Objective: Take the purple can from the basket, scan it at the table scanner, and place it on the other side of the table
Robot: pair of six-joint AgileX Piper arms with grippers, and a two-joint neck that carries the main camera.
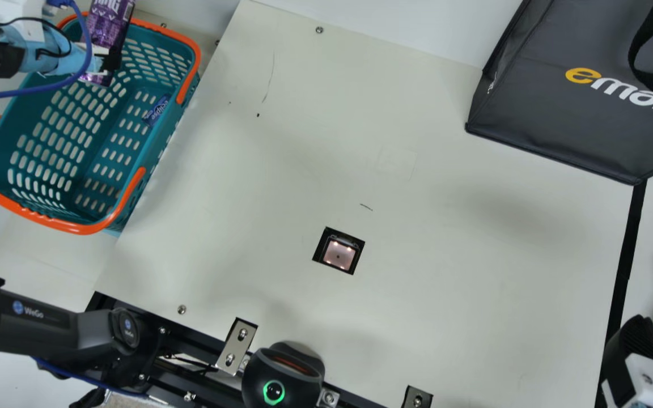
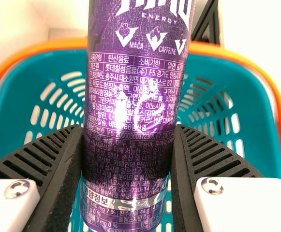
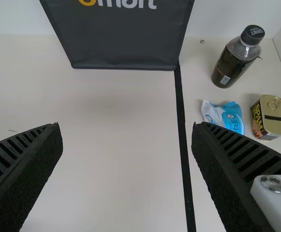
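The purple can (image 1: pixel 110 25) at the upper left of the main view has white markings; the basket (image 1: pixel 165 133) there is teal, its handles (image 1: pixel 77 228) orange. Mid-frame the counter (image 1: pixel 474 255) is cream; at upper right, the bag (image 1: pixel 536 107) is dark grey with yellow-and-white lettering

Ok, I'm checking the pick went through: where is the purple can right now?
At the main view's upper left, the purple can is gripped by my left tool at the teal basket's far end.

Blk L arm (image 1: pixel 32 320), blue cbl (image 1: pixel 37 89)
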